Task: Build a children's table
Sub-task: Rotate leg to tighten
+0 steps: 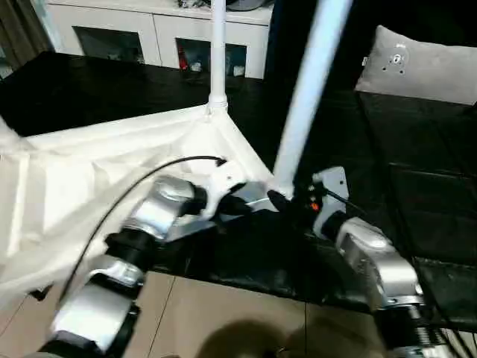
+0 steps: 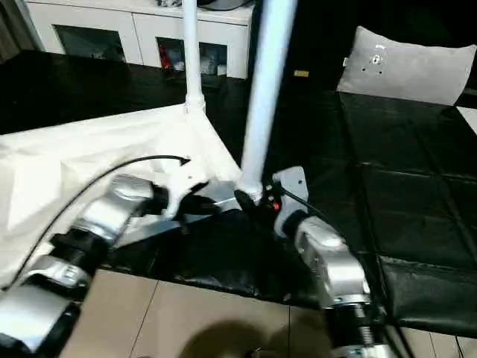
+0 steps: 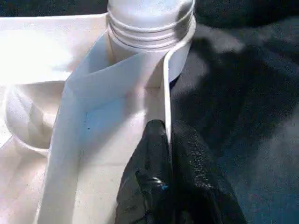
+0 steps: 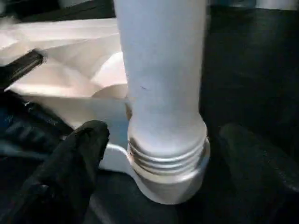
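Tabletop [image 1: 89, 171], white and upside down, lies on the dark surface [image 1: 417, 209] at left, one leg [image 1: 218, 52] upright in its far corner socket. Left gripper [image 3: 167, 140] pinches the top's thin rim near the near corner, fingers clamped together on it. A second leg [image 4: 161, 84] stands in that corner's socket [image 4: 168, 184]. Right gripper [image 4: 163, 163] straddles its base, fingers [image 4: 79, 158] spread apart, not touching.
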Motion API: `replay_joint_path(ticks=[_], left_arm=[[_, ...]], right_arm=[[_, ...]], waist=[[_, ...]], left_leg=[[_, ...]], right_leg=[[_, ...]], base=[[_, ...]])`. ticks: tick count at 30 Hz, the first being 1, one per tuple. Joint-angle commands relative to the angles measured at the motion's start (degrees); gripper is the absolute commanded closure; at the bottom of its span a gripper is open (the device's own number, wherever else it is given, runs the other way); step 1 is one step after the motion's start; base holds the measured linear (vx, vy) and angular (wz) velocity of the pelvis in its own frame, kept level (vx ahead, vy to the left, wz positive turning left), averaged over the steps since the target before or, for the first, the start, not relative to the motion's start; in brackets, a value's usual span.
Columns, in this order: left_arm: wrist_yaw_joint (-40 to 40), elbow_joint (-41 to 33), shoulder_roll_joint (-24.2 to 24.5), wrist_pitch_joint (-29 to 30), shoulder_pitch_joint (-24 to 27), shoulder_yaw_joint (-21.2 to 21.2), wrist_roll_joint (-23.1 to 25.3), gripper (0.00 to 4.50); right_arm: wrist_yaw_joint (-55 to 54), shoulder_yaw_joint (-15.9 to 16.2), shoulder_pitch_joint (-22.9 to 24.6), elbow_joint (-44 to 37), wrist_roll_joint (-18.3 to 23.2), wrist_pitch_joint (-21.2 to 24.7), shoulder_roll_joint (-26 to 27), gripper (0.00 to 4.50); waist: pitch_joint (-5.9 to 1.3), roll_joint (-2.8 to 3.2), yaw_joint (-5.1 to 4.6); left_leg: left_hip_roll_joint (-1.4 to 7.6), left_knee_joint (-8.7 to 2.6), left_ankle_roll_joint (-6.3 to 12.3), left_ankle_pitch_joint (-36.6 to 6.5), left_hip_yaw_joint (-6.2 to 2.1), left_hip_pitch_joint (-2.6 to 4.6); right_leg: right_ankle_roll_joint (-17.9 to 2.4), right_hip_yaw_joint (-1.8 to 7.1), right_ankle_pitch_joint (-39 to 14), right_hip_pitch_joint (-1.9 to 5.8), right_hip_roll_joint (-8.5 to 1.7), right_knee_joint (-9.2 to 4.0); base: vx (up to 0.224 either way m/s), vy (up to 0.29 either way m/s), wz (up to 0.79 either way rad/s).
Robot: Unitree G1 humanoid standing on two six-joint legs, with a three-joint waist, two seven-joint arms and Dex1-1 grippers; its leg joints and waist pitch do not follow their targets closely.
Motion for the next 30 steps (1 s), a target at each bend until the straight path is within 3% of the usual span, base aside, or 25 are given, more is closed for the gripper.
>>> replay_joint_path(ticks=[1, 5, 9, 10, 11, 12, 13, 14, 16, 17, 19, 20, 22, 26, 30], left_arm=[[-6.78, -2.79, 1.39, -4.63, -0.52, -1.23, -1.60, 4.50], [-14.36, -2.16, 4.80, -9.09, -0.65, -3.93, -1.20, 4.50], [-21.19, -2.19, 6.63, -11.44, -1.30, -5.38, -2.12, 4.50], [-22.84, -2.11, 6.91, -12.11, -1.55, -5.68, -2.33, 4.50], [-23.70, -2.02, 7.13, -12.53, -1.75, -5.99, -2.27, 4.50], [-24.46, -1.83, 7.29, -13.01, -1.92, -6.18, -2.22, 4.50], [-25.48, -1.76, 7.51, -13.60, -2.08, -6.59, -2.12, 4.50], [-26.45, -1.68, 7.70, -14.21, -2.20, -6.93, -2.17, 4.50], [-28.28, -2.13, 8.15, -15.03, -2.25, -7.68, -2.22, 4.50], [-28.56, -2.28, 8.21, -15.20, -2.24, -7.80, -2.23, 4.50], [-29.59, -2.88, 8.31, -15.72, -2.19, -8.08, -2.33, 4.50], [-29.83, -3.10, 8.27, -15.76, -2.15, -8.12, -2.37, 4.50], [-30.21, -3.69, 8.31, -15.92, -1.91, -8.56, -2.68, 4.50], [-30.30, -3.98, 8.30, -16.27, -1.77, -9.19, -3.01, 4.50], [-30.30, -3.64, 8.34, -16.75, -1.97, -9.58, -3.28, 4.50]], right_arm=[[7.06, 0.50, -0.45, -1.18, 1.62, -0.80, -3.48, 0.05], [16.58, 2.85, -0.82, -1.64, 2.37, -1.16, -8.78, 0.02], [23.63, 4.48, -1.78, -1.22, 3.94, -0.69, -11.36, 0.02], [25.39, 4.94, -2.14, -0.71, 4.14, -1.26, -11.94, 0.02], [26.70, 5.25, -2.41, -0.31, 4.30, -1.79, -12.29, 0.02], [27.91, 5.48, -2.66, 0.10, 4.51, -2.24, -12.62, 0.02], [29.48, 5.84, -3.06, 0.53, 4.84, -2.30, -12.94, 0.02], [30.98, 6.25, -3.43, 0.91, 5.13, -2.41, -13.27, 0.02], [33.38, 7.06, -3.98, 1.04, 5.51, -2.01, -13.59, 0.30], [33.75, 7.19, -4.03, 0.95, 5.61, -1.85, -13.59, 0.30], [35.01, 7.74, -4.23, 0.74, 5.97, -1.70, -13.47, 0.56], [35.46, 7.98, -4.33, 0.75, 6.21, -1.63, -13.34, 0.63], [36.09, 8.58, -4.56, 0.70, 6.56, -1.38, -12.85, 0.80], [36.72, 9.08, -4.88, 0.84, 7.12, -0.49, -12.09, 1.07], [37.87, 9.51, -4.81, 0.92, 7.66, 1.40, -11.88, 1.48]], waist=[[-4.23, -0.04, 0.41], [-4.23, -0.22, 1.15], [-4.19, -0.20, 1.57], [-4.21, -0.59, 1.80], [-4.23, -0.23, 2.20], [-4.20, -0.25, 2.27], [-4.18, -0.71, 2.44], [-4.13, -0.54, 2.58], [-4.14, -0.55, 2.75], [-4.18, -1.17, 2.74], [-4.24, -0.81, 2.85], [-4.24, -1.38, 2.80], [-4.28, -1.01, 2.92], [-4.26, -1.25, 2.88], [-4.34, -1.13, 3.01]], left_leg=[[0.06, -3.50, 4.08, -7.55, 0.98, -0.72], [0.23, -3.48, 4.60, -7.41, 1.12, -0.66], [0.30, -3.53, 4.27, -7.51, 1.08, -0.60], [0.38, -3.53, 4.38, -7.91, 1.13, -0.51], [0.51, -3.53, 4.22, -7.68, 1.12, -0.38], [0.57, -3.54, 4.09, -7.64, 1.13, -0.37], [0.58, -3.52, 4.00, -7.75, 1.21, -0.38], [0.56, -3.58, 3.80, -7.83, 1.11, -0.45], [0.56, -3.50, 3.66, -8.11, 1.15, -0.41], [0.51, -3.49, 3.77, -7.66, 1.22, -0.55], [0.54, -3.48, 3.75, -6.73, 1.13, -0.61], [0.55, -3.43, 3.83, -6.78, 1.21, -0.60], [0.63, -3.48, 3.69, -6.44, 1.12, -0.57], [0.58, -3.50, 3.43, -6.78, 1.14, -0.56], [0.57, -3.46, 3.27, -6.22, 1.12, -0.61]], right_leg=[[-11.07, 2.13, -13.11, 4.31, -3.08, -4.37], [-11.71, 2.16, -12.01, 4.28, -3.15, -4.15], [-11.77, 2.10, -12.94, 4.26, -3.27, -4.09], [-11.70, 2.09, -13.71, 4.24, -3.35, -4.18], [-11.87, 2.14, -13.70, 4.06, -3.45, -4.05], [-11.92, 2.10, -13.53, 4.01, -3.38, -3.98], [-11.97, 2.07, -13.49, 4.03, -3.41, -3.98], [-11.85, 2.06, -14.22, 4.08, -3.51, -3.91], [-11.53, 2.04, -15.10, 4.04, -3.48, -3.99], [-11.10, 2.05, -15.20, 4.19, -3.45, -4.01], [-10.96, 2.04, -14.71, 4.15, -3.54, -3.84], [-10.81, 1.99, -14.92, 4.12, -3.48, -3.92], [-10.94, 2.00, -14.69, 4.04, -3.57, -3.75], [-11.04, 1.95, -14.63, 4.03, -3.45, -3.73], [-10.91, 1.97, -14.33, 4.11, -3.48, -3.68]], base=[[0.000, 0.000, 0.00], [0.000, 0.000, 0.00], [0.000, 0.000, 0.00], [0.000, 0.000, 0.00], [0.000, 0.000, 0.00], [0.000, 0.000, 0.00], [0.000, 0.000, 0.00], [0.000, 0.000, 0.00], [0.000, 0.000, 0.00], [0.000, 0.000, 0.00], [0.000, 0.000, 0.00], [0.000, 0.000, 0.00], [0.000, 0.000, 0.00], [0.000, 0.000, 0.00], [0.000, 0.000, 0.00]])
